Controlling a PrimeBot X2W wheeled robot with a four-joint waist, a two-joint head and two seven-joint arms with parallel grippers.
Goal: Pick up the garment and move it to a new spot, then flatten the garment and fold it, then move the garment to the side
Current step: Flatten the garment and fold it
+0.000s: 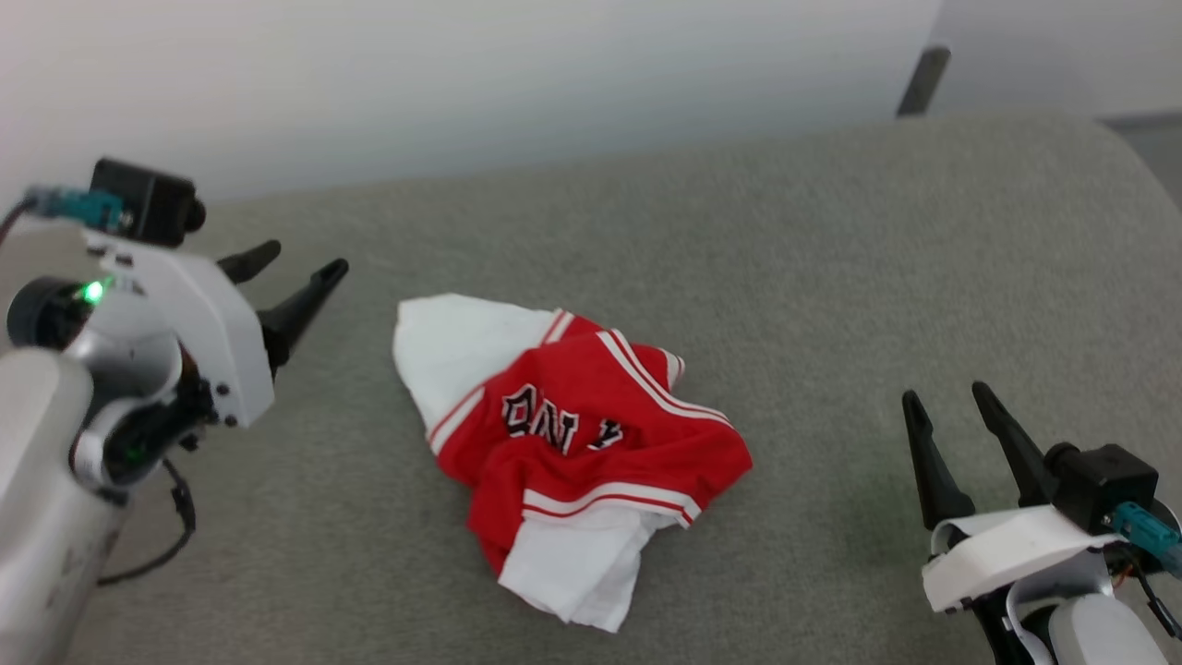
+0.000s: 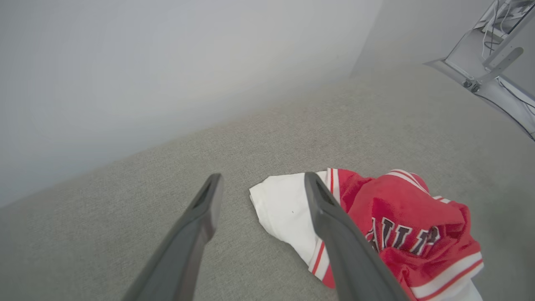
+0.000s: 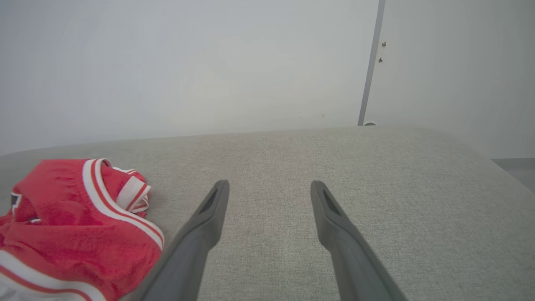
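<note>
The garment lies crumpled in a heap on the grey cushioned surface, red body bunched up, white sleeves sticking out at the far left and near side, black letters partly showing. My left gripper hovers open to the garment's left, apart from it, with nothing between its fingers. In the left wrist view the garment sits at the lower right, partly behind the right finger. My right gripper stands open well to the garment's right, empty. In the right wrist view the garment is at the lower left.
A pale wall rises behind the grey surface. A dark post stands at the back right. The surface's rounded right edge drops toward the floor. A metal frame shows in the left wrist view's upper right.
</note>
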